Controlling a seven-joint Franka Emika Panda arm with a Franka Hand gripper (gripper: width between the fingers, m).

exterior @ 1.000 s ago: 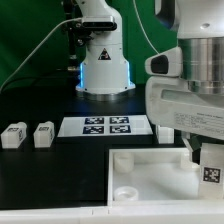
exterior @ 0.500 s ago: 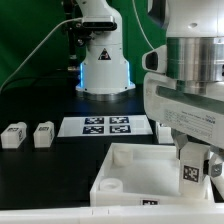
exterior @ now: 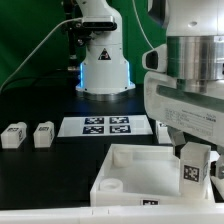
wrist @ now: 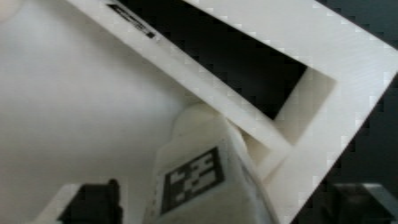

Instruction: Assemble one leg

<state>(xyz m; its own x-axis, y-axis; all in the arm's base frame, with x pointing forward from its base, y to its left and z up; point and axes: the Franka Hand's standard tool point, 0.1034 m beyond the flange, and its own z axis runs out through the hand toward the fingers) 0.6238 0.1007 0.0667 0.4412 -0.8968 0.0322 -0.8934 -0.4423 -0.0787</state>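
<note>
White plastic everywhere: the small rectangular leg post with its black-and-white tag (exterior: 192,166) stands upright at the lower right of the exterior view, over the right edge of the large white square tray-like piece (exterior: 130,168). The gripper (exterior: 195,160) holds it between narrow fingers. Two more tagged white posts (exterior: 28,134) lie at the left, beside the marker board (exterior: 106,126).

In the wrist view the leg post (wrist: 199,165) stands against the tray's rim (wrist: 267,105).

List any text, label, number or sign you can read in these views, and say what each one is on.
No readable words or numbers.
Robot base: a black triangular sign, symbol too small to read.
Marker board: four black-and-white square tags, patterns only.
The leg at the gripper: a square tag, also seen in the wrist view, no text.
Two spare legs: tags too small to read.
</note>
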